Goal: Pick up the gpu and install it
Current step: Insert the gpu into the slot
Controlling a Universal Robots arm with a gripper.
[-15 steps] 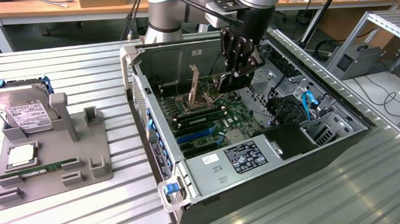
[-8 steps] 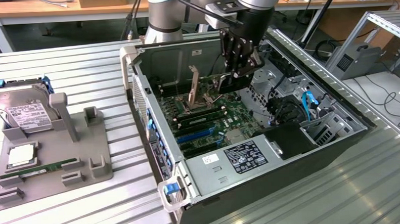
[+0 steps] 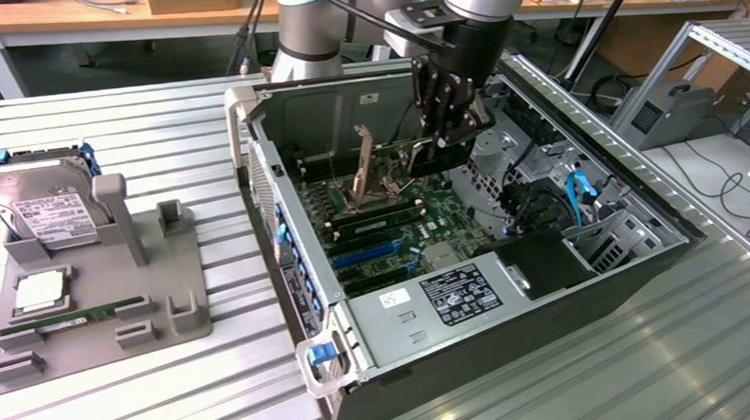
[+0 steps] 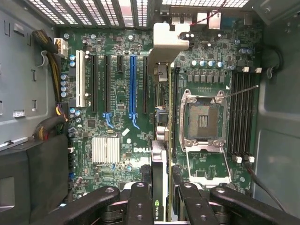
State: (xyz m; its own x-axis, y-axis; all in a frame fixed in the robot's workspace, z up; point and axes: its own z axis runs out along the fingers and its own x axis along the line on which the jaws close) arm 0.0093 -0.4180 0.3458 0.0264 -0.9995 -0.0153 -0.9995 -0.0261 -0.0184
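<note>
The gpu (image 4: 160,161) hangs edge-on inside the open computer case (image 3: 355,339), clamped between half-closed fingers (image 4: 140,204) just above the motherboard (image 4: 117,136). A blue slot (image 4: 132,84) lies on one side of it and the bare processor socket (image 4: 201,119) on the other. At the exterior view's left, a hard drive (image 3: 49,210) stands in a grey holder (image 3: 102,326) on the worktop (image 3: 131,116).

Between the fingers of the black gripper (image 4: 161,194), the gpu (image 4: 159,159) shows a dark edge, a green logo and a pale silvery bracket. Beyond the gripper, the green motherboard (image 4: 89,124) is striped with black slots, plus one blue slot (image 4: 132,84) and one white slot (image 4: 78,79).
</note>
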